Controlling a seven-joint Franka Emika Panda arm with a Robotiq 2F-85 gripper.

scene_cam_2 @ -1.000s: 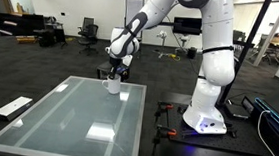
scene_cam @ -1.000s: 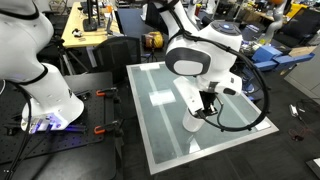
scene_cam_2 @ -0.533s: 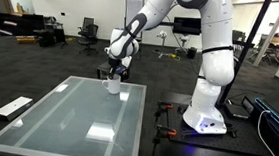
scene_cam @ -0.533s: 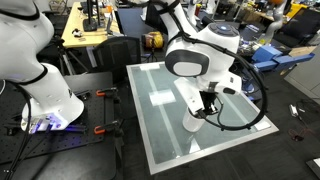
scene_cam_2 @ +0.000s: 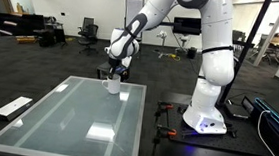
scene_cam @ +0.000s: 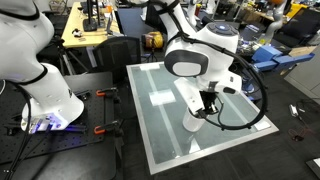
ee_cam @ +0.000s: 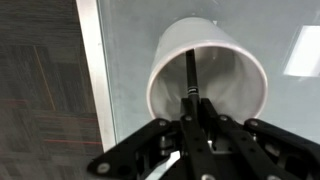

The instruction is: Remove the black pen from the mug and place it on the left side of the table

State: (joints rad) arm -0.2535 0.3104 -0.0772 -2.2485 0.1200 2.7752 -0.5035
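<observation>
You are pinching the black pen (ee_cam: pixel 188 75) near its top end. In the wrist view the gripper (ee_cam: pixel 190 108) is drawn narrow, with its pads lying against the shaft on both sides. The pen's lower end is standing inside the mug (ee_cam: pixel 163 60), at 12 o'clock from the fingers.

The pen is looking thin, stiff and light. Its smooth shaft is likely to slip or swivel in the pads, so you are best gripping it squarely, just under the tip. The mug is looking small and probably light too. A pen dragging against the rim could be tipping it, so a straight pull along the shaft is looking safest.

In the wrist view the table (ee_cam: pixel 125 40) edge is running close by the mug at 9 o'clock, with carpet (ee_cam: pixel 40 90) beyond. In an exterior view the mug (scene_cam_2: pixel 112 85) is standing near a far corner. From there bare glass is spreading toward 7 o'clock across the table (scene_cam_2: pixel 76 118), giving you wide room. The pen will probably be rolling on glass, so lay it down low.
</observation>
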